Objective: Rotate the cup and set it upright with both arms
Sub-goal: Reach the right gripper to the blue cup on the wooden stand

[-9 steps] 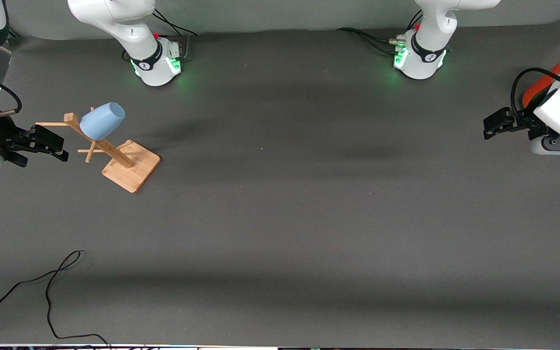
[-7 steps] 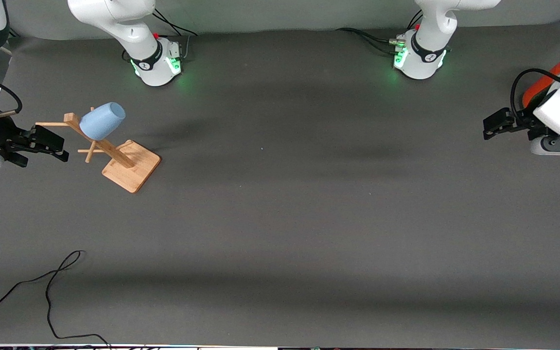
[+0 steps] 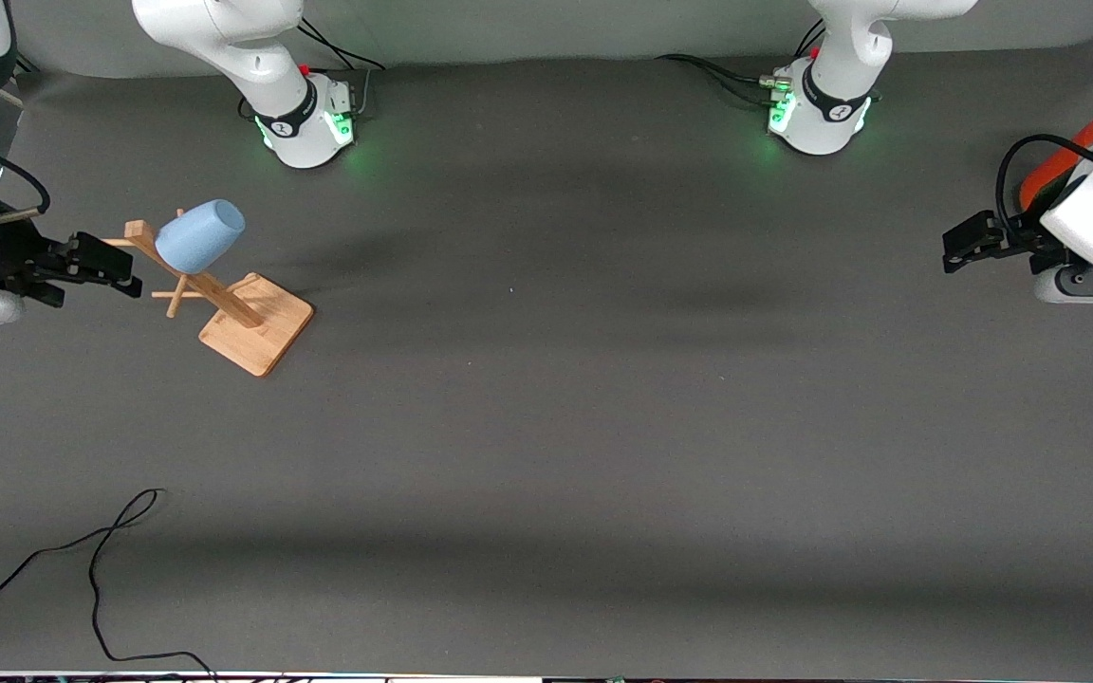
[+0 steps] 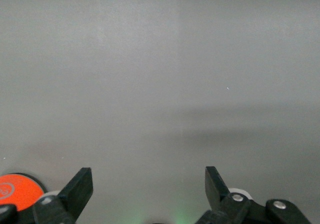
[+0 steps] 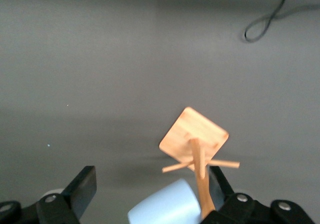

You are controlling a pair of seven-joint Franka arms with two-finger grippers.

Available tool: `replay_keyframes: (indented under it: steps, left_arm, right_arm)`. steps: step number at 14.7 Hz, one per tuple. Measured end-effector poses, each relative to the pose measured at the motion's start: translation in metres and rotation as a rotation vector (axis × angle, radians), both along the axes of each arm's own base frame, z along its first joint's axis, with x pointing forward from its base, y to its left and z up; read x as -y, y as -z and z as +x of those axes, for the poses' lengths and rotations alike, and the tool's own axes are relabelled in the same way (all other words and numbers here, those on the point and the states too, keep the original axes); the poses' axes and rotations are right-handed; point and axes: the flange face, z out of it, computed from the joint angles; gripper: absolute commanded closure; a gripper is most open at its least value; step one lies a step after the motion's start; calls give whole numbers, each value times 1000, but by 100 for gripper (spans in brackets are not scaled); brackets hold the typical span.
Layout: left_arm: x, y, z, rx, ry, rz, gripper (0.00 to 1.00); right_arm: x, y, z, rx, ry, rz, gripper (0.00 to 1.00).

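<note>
The pale blue cup [image 3: 199,235] hangs tilted on a peg of a wooden rack [image 3: 257,323], mouth toward the post. My right gripper [image 3: 120,270] is open, well above the rack's top, apart from the cup. In the right wrist view the cup [image 5: 167,206] lies between the gripper's [image 5: 151,183] spread fingers, and the rack's post [image 5: 201,179] runs beside one finger. My left gripper [image 3: 960,245] is open and empty and waits at the left arm's end of the table. It also shows open in the left wrist view [image 4: 148,184].
An orange-red housing is part of the left arm's wrist and shows in the left wrist view [image 4: 12,189]. A black cable [image 3: 101,550] lies on the table near the front camera, at the right arm's end.
My right gripper has moved closer to the rack's top pegs and the cup. The cup, the rack and the left arm have not moved.
</note>
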Motion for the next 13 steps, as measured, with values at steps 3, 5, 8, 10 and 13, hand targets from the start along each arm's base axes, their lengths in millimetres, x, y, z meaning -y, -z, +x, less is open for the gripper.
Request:
replay_keyframes:
  steps: [3, 5, 8, 10, 13]
  left_arm:
    - [0, 0, 0, 0, 0, 0, 0]
    - [0, 0, 0, 0, 0, 0, 0]
    - [0, 0, 0, 0, 0, 0, 0]
    - [0, 0, 0, 0, 0, 0, 0]
    - [0, 0, 0, 0, 0, 0, 0]
  right_arm:
    - [3, 10, -30, -64, 237, 11, 0]
    - [3, 18, -57, -99, 412, 6, 0]
    - [1, 40, -95, -120, 681, 30, 0]
    - [4, 56, -117, -116, 784, 54, 0]
    - [35, 78, -138, -159, 891, 109, 0]
